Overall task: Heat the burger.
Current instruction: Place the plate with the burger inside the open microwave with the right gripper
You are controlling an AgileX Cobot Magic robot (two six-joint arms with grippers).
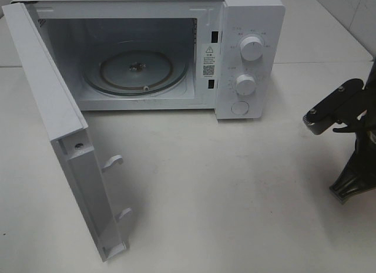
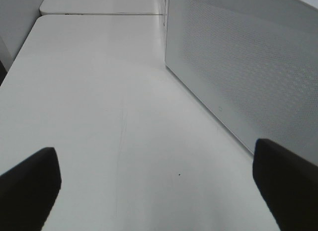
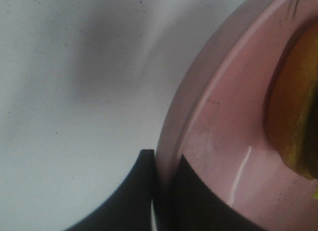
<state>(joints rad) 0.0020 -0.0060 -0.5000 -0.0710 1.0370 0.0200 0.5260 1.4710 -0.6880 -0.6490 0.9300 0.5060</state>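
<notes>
right fingers (image 3: 196, 191) pinched on the pink plate (image 3: 218, 107) rim, burger (image 3: 293, 107) riding on it — keep level, swing slowly to the open microwave (image 1: 252, 26) turntable (image 1: 135, 70) — left fingers (image 2: 30, 186) spread wide, idle.

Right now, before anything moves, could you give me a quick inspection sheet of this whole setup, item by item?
Surface: white table, bare in front of the microwave.
Job's things: burger sits on the pink plate, seen only in the right wrist view; the microwave's door is swung wide open and its glass turntable is bare.
Clutter: nothing seen.
Grippers: left gripper open above the table, beside the microwave's perforated panel; right gripper shut on the pink plate's rim, one finger on each side.
Cables: nothing seen.
Surroundings: second white table behind; tiled wall at far right.
</notes>
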